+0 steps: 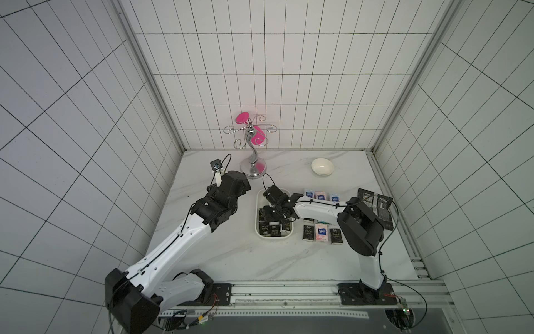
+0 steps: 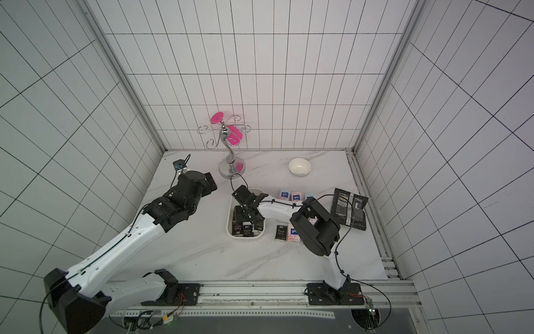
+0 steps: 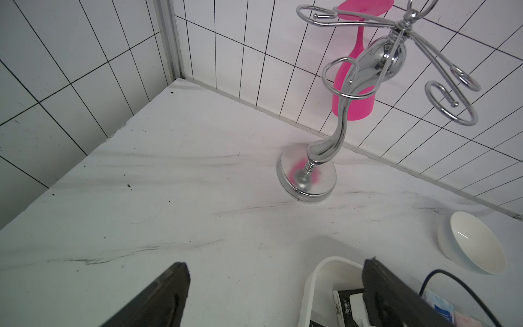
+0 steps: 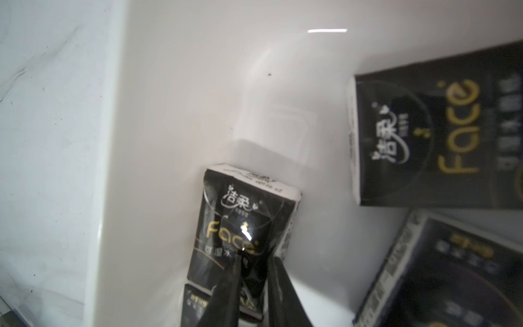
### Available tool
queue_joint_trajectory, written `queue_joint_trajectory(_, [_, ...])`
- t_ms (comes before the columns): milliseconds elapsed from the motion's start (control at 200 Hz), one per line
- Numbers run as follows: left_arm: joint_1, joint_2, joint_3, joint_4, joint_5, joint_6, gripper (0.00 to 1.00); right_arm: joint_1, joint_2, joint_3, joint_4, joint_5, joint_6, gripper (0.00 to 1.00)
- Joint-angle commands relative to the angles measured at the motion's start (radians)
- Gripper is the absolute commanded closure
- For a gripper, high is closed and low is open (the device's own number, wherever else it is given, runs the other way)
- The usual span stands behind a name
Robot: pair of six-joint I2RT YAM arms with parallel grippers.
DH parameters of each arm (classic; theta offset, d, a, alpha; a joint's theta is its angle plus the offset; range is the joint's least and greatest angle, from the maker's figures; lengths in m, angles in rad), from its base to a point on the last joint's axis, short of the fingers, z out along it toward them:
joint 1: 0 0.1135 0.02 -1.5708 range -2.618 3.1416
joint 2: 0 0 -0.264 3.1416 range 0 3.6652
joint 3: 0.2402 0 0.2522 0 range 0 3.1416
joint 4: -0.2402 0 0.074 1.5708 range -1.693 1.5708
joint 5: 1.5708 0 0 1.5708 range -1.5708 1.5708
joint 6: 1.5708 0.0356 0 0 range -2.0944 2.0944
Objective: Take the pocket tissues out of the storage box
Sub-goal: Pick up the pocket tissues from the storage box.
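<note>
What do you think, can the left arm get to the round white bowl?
Probably yes. The left tool is open and empty, and bare table leads to the bowl. It would have to slip between the metal stand and the right arm over the storage box. The stretch looks long.

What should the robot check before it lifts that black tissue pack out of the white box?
1. Right gripper jaws on the black Face pack: ok, they pinch its lower end.
2. Grip tight enough to lift: cannot tell.
3. Neighbour packs apart from the pinched one: no, one lies against its lower end.
4. Left gripper out of the way: ok, jaws open, beside the storage box, not in it.
5. Spot to put the pack down: ok, there is bare table in front of the laid-out packs.
</note>
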Motion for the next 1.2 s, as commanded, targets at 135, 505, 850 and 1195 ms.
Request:
queue_joint_trajectory(135, [0.01, -0.026, 0.018, -0.008, -0.005, 0.01, 0.02, -0.007, 0.029, 0.03, 0.006, -0.01, 0.018, 0.95])
queue_joint_trajectory(505, [0.009, -0.019, 0.017, -0.001, -0.005, 0.002, 0.01, -0.009, -0.131, -0.011, 0.015, 0.019, 0.001, 1.0])
queue_joint_trajectory(850, [0.026, -0.034, 0.013, -0.015, -0.014, 0.005, 0.01, -0.036, -0.365, -0.162, -0.003, 0.057, -0.006, 1.0])
queue_joint_trajectory(1195, [0.035, -0.011, 0.027, -0.001, -0.005, 0.01, 0.01, -0.084, -0.767, -0.498, -0.162, 0.107, -0.013, 1.0])
